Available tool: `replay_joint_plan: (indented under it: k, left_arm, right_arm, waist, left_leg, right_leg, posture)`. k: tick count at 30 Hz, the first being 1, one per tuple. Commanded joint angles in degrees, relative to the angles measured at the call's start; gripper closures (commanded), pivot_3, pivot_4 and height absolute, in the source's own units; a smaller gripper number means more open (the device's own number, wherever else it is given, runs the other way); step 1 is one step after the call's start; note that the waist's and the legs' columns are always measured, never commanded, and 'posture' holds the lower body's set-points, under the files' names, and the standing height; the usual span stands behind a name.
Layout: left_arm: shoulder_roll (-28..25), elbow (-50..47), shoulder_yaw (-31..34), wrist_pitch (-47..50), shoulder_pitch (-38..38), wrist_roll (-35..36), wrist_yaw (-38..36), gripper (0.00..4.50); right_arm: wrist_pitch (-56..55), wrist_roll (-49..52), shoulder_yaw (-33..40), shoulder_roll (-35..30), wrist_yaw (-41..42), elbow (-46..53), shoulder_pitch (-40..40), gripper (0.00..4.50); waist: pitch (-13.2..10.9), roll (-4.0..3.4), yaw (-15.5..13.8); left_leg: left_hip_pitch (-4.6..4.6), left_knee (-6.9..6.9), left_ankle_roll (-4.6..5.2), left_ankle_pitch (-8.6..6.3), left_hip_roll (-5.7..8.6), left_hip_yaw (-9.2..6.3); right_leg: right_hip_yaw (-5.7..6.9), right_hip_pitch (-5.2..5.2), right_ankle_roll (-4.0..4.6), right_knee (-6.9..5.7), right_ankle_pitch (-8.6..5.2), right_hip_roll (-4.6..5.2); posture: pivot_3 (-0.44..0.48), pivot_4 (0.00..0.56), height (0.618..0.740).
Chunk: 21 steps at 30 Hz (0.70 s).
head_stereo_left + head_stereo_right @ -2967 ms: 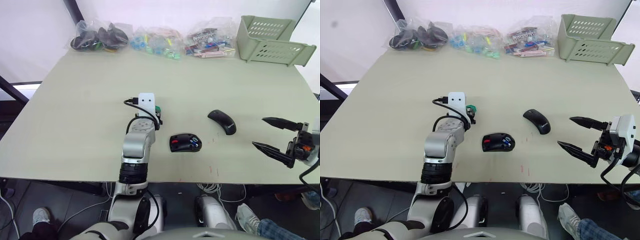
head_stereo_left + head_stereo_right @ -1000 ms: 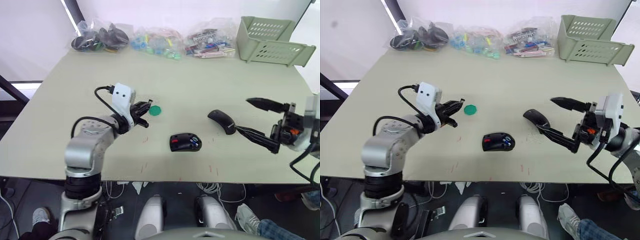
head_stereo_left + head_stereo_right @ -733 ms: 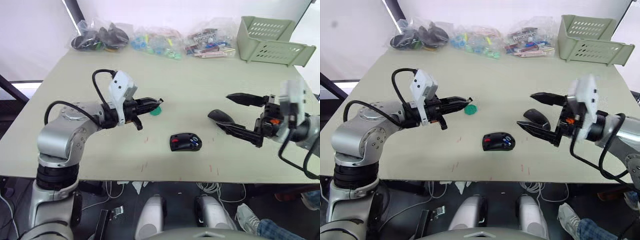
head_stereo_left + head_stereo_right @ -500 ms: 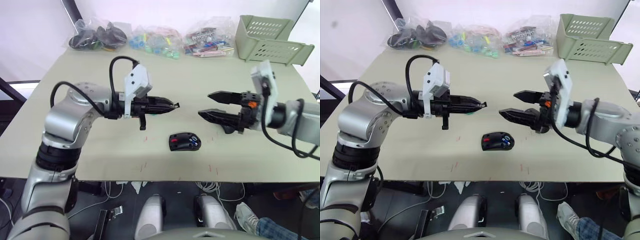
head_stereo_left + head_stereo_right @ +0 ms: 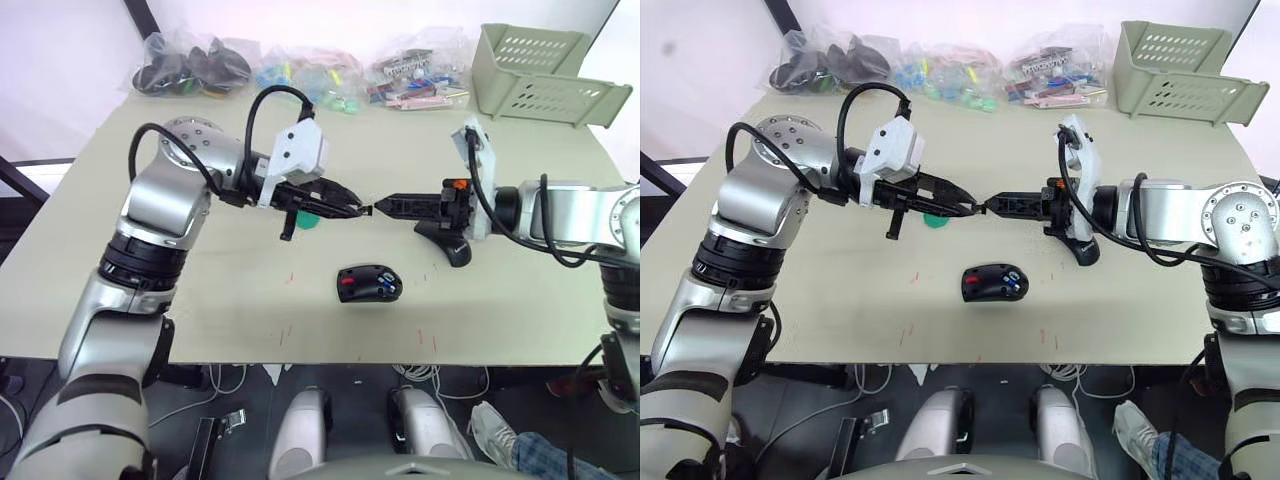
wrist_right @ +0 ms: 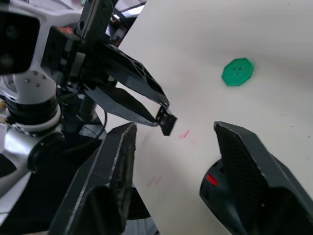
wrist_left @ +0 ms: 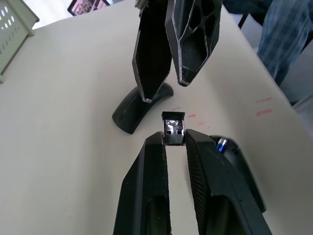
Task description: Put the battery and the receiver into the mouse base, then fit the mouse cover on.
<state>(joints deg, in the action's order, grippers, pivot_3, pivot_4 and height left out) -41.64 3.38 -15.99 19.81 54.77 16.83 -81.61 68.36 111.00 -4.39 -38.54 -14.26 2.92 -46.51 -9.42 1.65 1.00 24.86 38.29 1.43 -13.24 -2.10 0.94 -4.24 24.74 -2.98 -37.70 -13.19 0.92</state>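
Here the two end effectors met tip to tip above the middle of the worktop [image 5: 150, 300]. The left end effector [image 7: 173, 139] reached in from the left with its fingers closed on the receiver [image 7: 173, 128], a small black USB plug with a metal face, pinched at the very tips and held off the surface. The right end effector [image 6: 171, 132] came in from the right, its two fingers partly open and holding nothing, with the receiver just in front of the gap between them and not yet touched by either. The mouse base [image 5: 370, 284] lay flat on the worktop nearer the front edge, just below the meeting point, open side up, with the blue-ended battery [image 5: 386, 291] already seated in its recess and a red part showing beside it. The mouse cover [image 5: 447, 241] rested on the worktop to the right of the base, under the right arm, apart from the base. A green disc [image 6: 236, 72] lay on the worktop beneath the left end effector. Along the far edge sat several clear bags of parts [image 5: 190, 68], and at the far right corner a pale green basket [image 5: 545, 75].
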Motion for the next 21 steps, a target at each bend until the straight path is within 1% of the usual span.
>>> replay_joint_plan:
  k: [1, 5, 6, 7, 9, 15, 21]
  left_arm:
    - [0.48, 0.71, 0.43, -5.06, 1.34, -1.96, -1.14, 4.41]
    - [1.15, 1.22, 0.36, -6.91, 1.41, -2.92, -1.48, 4.41]
    - [1.24, 1.29, 0.41, -7.27, 1.4, -3.12, -1.61, 4.41]
    - [1.35, 1.85, 0.31, -8.44, 1.44, -3.7, -1.77, 4.41]
    - [1.65, 2.83, 0.25, -9.92, 1.57, -4.5, -1.97, 4.41]
    - [2.43, 4.56, 0.61, -11.59, 2.06, -5.77, -2.32, 4.41]
    - [2.39, 4.44, 1.02, -11.66, 1.81, -6.14, -2.34, 4.41]
  right_arm:
    - [1.0, 2.0, 3.5, 2.57, -2.44, -2.37, -0.77, 1.7]
    - [2.53, 2.0, 4.37, 5.58, -3.56, -4.02, -1.1, 1.7]
    - [2.87, 2.0, 4.75, 6.23, -4.06, -4.12, -1.12, 2.23]
    - [3.41, 2.0, 4.99, 6.95, -4.51, -4.54, -1.13, 2.5]
    - [4.11, 2.0, 5.66, 8.25, -5.64, -5.45, -1.14, 3.45]
    - [5.65, 2.0, 7.32, 10.8, -7.92, -7.8, -1.63, 3.45]
    - [6.51, 2.0, 8.41, 12.09, -8.84, -7.84, -1.27, 3.45]
  waist:
    - [0.0, 0.0, 0.0]
    - [-0.02, -0.02, 0.06]
    - [-0.02, -0.02, 0.1]
    - [-0.02, -0.03, 0.11]
    - [-0.02, -0.03, 0.14]
    - [-0.02, -0.03, 0.18]
    - [-0.02, -0.04, 0.43]
  left_leg:
    - [0.01, 0.0, 0.0, 0.0, 0.0, 0.0]
    - [0.0, 0.0, 0.0, 0.0, -0.01, 0.0]
    - [0.0, 0.01, 0.0, 0.0, -0.01, -0.01]
    - [0.0, 0.01, 0.0, 0.0, -0.02, -0.01]
    - [-0.01, 0.01, 0.0, 0.0, -0.02, -0.01]
    - [-0.01, 0.03, 0.0, 0.0, -0.02, -0.01]
    - [0.0, 0.02, 0.0, 0.0, -0.04, -0.03]
  right_leg:
    - [0.0, 0.02, 0.0, -0.02, 0.0, 0.0]
    - [0.0, 0.02, 0.0, -0.04, 0.0, -0.01]
    - [0.0, 0.02, -0.01, -0.06, 0.0, -0.02]
    - [-0.01, 0.02, -0.01, -0.06, 0.0, -0.02]
    - [-0.01, 0.02, 0.0, -0.07, 0.0, -0.02]
    - [-0.01, 0.03, -0.01, -0.11, 0.0, -0.03]
    - [0.0, 0.04, -0.01, -0.12, 0.0, -0.04]
  posture:
    - [0.0, 0.15, 0.74]
    - [0.0, 0.15, 0.74]
    - [0.0, 0.15, 0.74]
    - [0.0, 0.15, 0.74]
    - [0.0, 0.15, 0.74]
    - [0.0, 0.15, 0.74]
    - [0.0, 0.15, 0.74]
